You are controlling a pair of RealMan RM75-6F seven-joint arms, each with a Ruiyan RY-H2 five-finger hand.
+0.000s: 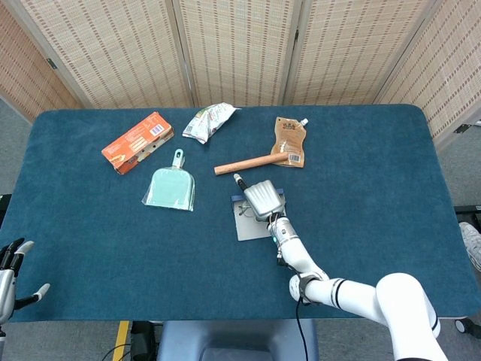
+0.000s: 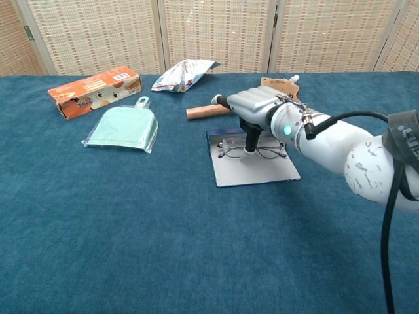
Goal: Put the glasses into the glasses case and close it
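The glasses [image 2: 252, 150] lie on the flat, opened glasses case [image 2: 255, 169], toward its far edge, with the lenses to either side of the right hand's downward fingers [image 2: 249, 139]. The right hand [image 2: 252, 108] sits directly above the case; its fingers are curled down onto the bridge of the frame, and they push on it without pinching it. We read the step in hand as seating the glasses before the case is folded shut.

Three risks follow. The thin wire frame could slip or twist if the push is off-centre, leaving a temple arm over the case edge, which would block closing. Downward pressure could bend the frame. The light case could slide on the desk [image 2: 131, 229] if dragged.

Beyond the case lie a wooden stick [image 2: 206, 111] and a brown pouch [image 1: 290, 139], near enough to be nudged. The left hand [image 1: 11, 274] waits well away from the case, fingers spread, holding nothing.
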